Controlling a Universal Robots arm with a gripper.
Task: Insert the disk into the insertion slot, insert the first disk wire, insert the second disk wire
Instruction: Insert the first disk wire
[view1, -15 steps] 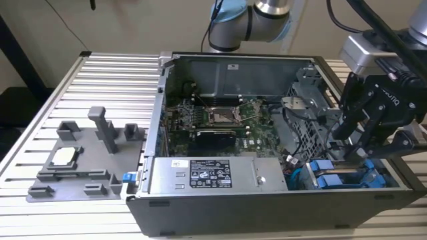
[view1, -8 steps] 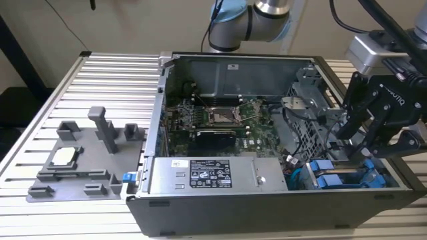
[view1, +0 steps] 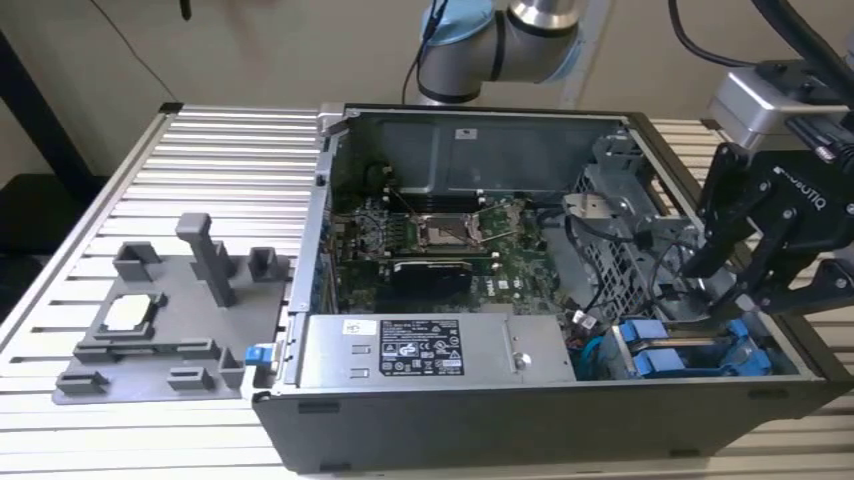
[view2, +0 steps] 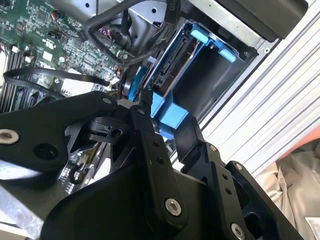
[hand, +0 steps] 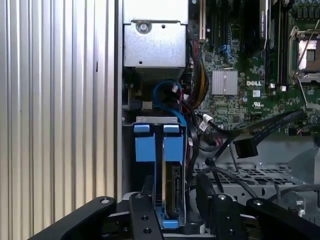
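First wrist view: our tool (hand: 174, 196) straddles the end of the disk (hand: 172, 175), with one side on each flank of its blue frame. We cannot tell whether it clamps the frame or stands just off it. The disk stands on edge in the insertion slot (hand: 172, 120) of the grey cage, just beside the second blue-framed drive (hand: 144, 147). A black cable plug (hand: 245, 147) hangs apart from the disk, near the motherboard (hand: 235, 80). In the exterior view we see the open computer case (view1: 534, 420) resting on the ribbed tabletop (view1: 227, 160).
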